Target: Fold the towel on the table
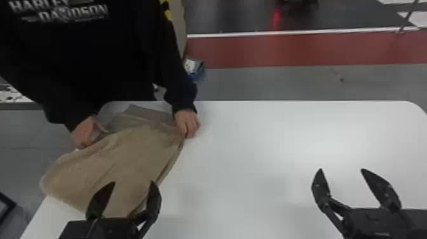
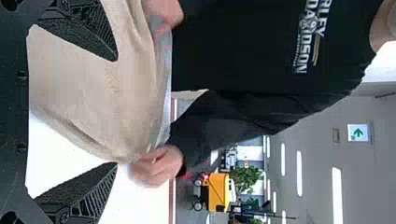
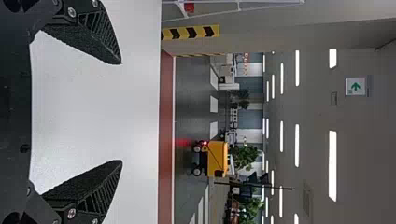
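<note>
Head view: 1 creased tan towel (image 1: 124, 162) lies spread at 9 o'clock on 1 white table (image 1: 254, 143). 1 human hand (image 1: 84, 132) is at the cloth's 11 o'clock edge; another human hand (image 1: 187, 123), fingers curled down, pinches the 2 o'clock edge. Left gripper (image 1: 133, 182), at 8 o'clock, points toward 12 over the towel's near part, its 2 fingers spread and holding nothing. Right gripper (image 1: 341, 169), at 4 o'clock, points toward 12 too, 2 fingers wide apart, nothing held.
</note>
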Controlling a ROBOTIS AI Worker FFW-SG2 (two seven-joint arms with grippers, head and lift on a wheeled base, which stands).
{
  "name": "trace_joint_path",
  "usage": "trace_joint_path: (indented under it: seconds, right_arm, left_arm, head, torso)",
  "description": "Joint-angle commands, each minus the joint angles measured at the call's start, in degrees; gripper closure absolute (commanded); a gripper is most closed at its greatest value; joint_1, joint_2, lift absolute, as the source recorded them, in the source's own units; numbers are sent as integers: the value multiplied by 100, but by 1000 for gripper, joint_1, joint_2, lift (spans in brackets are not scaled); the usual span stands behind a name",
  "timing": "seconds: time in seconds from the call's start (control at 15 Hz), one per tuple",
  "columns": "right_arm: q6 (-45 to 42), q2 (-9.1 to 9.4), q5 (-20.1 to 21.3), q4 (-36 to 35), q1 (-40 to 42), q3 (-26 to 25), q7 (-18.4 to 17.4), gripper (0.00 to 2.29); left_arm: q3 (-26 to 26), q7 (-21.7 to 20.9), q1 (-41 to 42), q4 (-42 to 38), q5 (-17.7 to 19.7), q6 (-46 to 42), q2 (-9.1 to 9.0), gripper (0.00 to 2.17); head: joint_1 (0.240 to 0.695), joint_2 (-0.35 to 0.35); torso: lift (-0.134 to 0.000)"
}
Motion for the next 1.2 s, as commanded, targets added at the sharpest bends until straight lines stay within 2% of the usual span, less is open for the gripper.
trace_joint_path:
  seconds: [0.0,1.13]
  right_arm:
    - [0,-7,-2,-8,6,-16,6,130]
    - [18,-16,-143,35,6,-122,76,130]
  left_arm:
    - [0,-7,9,-9,-1,0,-15,80]
    - [0,-16,0,8,-1,0,-15,80]
  head:
    - [695,106]
    - [695,94]
  torso:
    - [-119]
    - [-119]
